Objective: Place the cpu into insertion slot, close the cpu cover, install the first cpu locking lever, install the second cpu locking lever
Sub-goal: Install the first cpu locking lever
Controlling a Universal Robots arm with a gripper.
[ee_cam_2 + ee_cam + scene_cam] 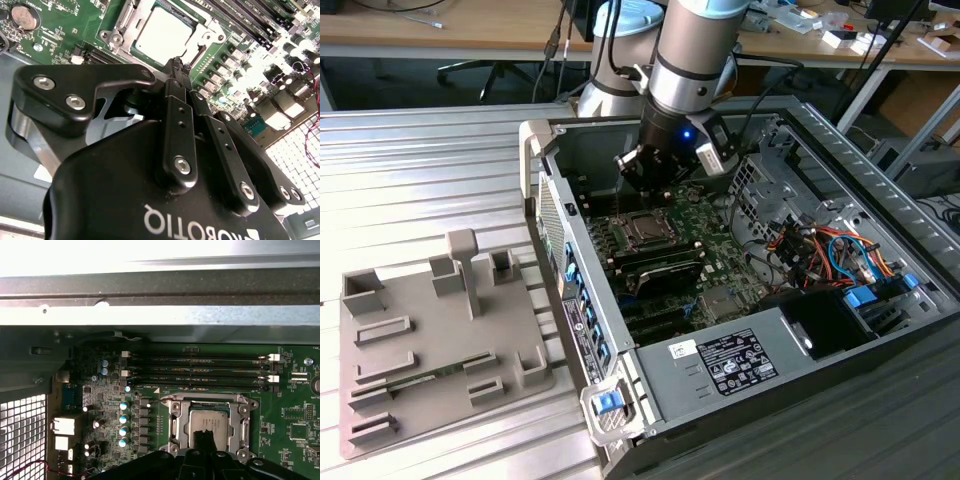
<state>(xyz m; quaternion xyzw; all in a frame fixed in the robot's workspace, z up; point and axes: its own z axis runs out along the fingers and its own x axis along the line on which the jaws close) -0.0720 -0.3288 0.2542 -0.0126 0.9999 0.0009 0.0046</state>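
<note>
1. A ribbed metal table (420,170) carries an open computer case (720,365) and a grey moulded fixture plate (410,390). Desks stand behind.
2. Steel walls ring the green motherboard (720,250). The gripper (645,170) hangs inside them, just above the socket.
3. The silvery cpu (207,415) sits in the insertion slot (210,404), with the shiny cpu cover (172,420) flat around it. The black fingers (175,100) are pressed together, empty.

An open computer case (582,300) is lying on a ribbed metal table (420,170). A grey moulded tray (430,350) is sitting beside it, at the exterior view's left. Inside the case, orange and blue cables (835,250) are bunching at the exterior view's right.
</note>
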